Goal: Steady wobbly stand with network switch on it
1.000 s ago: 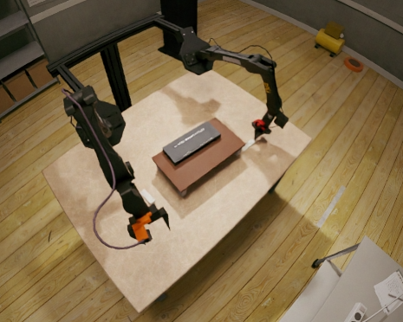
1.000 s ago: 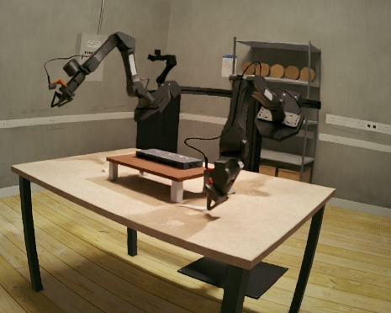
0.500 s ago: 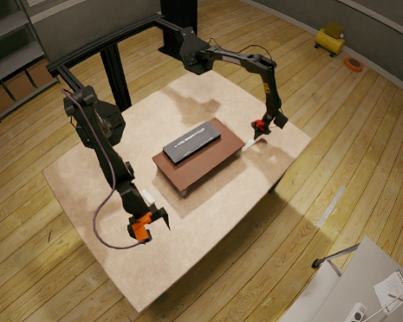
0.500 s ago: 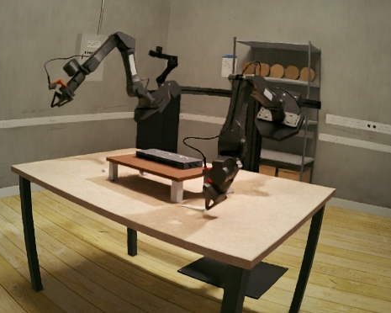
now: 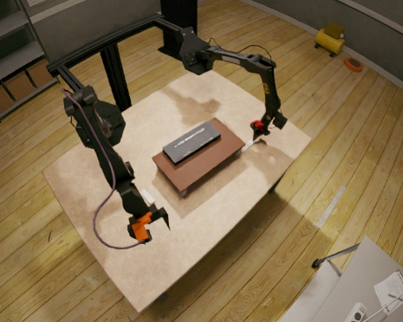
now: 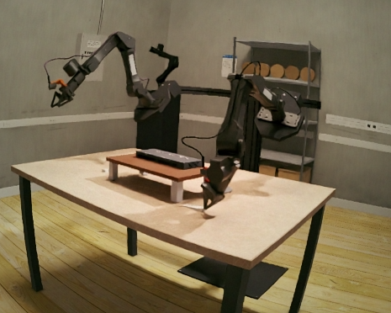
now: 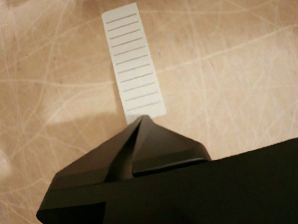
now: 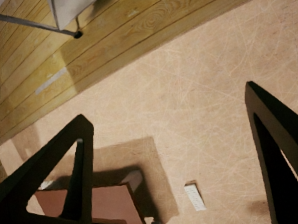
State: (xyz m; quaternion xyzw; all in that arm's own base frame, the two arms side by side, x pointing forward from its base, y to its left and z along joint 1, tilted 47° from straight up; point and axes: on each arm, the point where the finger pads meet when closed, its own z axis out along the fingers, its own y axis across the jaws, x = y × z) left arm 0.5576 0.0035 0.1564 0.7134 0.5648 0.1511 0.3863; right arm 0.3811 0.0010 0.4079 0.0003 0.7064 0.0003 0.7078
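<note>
The brown stand (image 5: 198,155) with white legs sits mid-table and carries the dark network switch (image 5: 191,141). My left gripper (image 5: 256,138) is shut and low at the stand's far right corner. My right gripper (image 5: 157,220) (image 6: 59,96) is open and empty, raised high above the table. A second white wedge (image 5: 147,196) lies near the stand's left side and also shows in the right wrist view (image 8: 194,197).
The black arm bases and frame (image 5: 116,65) stand at the table's back edge. A shelf unit (image 6: 277,105) is behind the table. A grey desk (image 5: 359,286) sits on the floor at the lower right, away from the table.
</note>
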